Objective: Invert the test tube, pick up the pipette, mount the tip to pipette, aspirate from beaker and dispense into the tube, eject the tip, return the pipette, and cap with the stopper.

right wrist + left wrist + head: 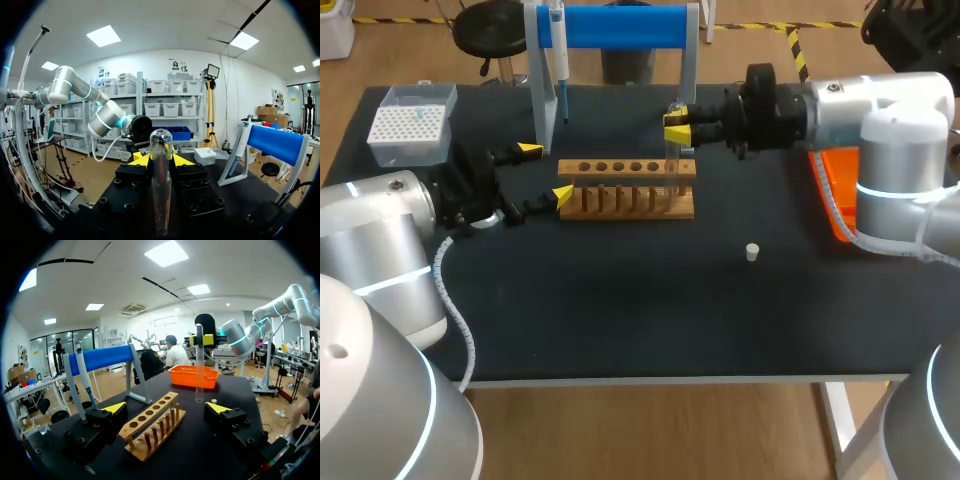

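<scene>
1. Step in hand: inverting the test tube, the first item of the task. My right gripper (677,125) is clamped on the test tube (161,195), with one yellow tip on each side of the glass, just under its rounded end.
2. Tube attitude: upright, with the rounded closed end up at my fingertips and the rest hanging below them. I read it as mouth down, so not yet turned over.
3. Directly under the right gripper is one end of the wooden tube rack (630,190). The tube's lower end is down by the rack's top board. I cannot tell whether it is clear of the rack.
4. My left gripper (547,172) is spread wide and holds nothing. The rack's other end lies ahead of its fingers and lower down.
5. Next move, as I judge it: lift the tube clear, roll the right wrist half a turn so the mouth faces up, then lower it into a rack hole. The grip must stay firm, since the glass could slip during the roll.
6. The pipette (560,60) hangs on its blue stand beyond the left gripper. The stopper (752,252) lies on the table, well apart from the right gripper.
</scene>
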Robot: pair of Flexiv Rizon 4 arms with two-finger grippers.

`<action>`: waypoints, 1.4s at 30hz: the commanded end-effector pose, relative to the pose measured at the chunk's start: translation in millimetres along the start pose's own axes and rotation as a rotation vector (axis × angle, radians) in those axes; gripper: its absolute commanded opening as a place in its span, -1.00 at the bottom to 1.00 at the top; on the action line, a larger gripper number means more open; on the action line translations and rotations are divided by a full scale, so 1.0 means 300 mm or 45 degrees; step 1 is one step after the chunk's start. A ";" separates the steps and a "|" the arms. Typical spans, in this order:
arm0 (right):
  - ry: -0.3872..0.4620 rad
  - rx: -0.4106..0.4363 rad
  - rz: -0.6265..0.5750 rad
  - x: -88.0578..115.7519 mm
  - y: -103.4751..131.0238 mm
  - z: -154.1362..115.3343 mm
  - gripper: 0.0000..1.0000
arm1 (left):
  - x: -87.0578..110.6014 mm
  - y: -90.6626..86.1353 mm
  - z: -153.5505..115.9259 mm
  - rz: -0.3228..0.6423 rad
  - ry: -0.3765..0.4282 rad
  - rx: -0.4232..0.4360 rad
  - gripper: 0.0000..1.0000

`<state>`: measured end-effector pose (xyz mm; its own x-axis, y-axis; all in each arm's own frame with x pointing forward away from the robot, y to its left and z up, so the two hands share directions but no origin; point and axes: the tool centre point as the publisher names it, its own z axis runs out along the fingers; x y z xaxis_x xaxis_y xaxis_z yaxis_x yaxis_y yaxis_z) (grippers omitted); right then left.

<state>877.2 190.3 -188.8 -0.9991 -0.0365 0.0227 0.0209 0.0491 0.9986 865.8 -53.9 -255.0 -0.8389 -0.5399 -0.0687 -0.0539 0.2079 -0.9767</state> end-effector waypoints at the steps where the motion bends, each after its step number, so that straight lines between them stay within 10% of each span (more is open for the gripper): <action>1: -0.008 0.004 0.000 0.008 0.004 -0.001 -1.00 | 0.003 0.002 0.001 0.001 -0.004 0.001 1.00; 13: -0.008 0.004 0.000 0.008 0.004 -0.001 -1.00 | 0.003 0.002 0.001 0.001 -0.004 0.001 1.00; 31: 0.014 -0.078 1.245 -0.066 -0.024 -0.034 -1.00 | 0.003 0.002 0.001 0.001 -0.004 0.001 1.00; 42: -0.004 0.006 1.661 -0.058 -0.036 -0.044 -1.00 | 0.003 0.002 0.001 0.001 -0.004 0.001 1.00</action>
<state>896.0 179.0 -199.2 -0.5993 0.0024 0.8005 0.7998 0.0425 0.5987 865.8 -53.9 -254.9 -0.8389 -0.5399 -0.0686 -0.0540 0.2081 -0.9766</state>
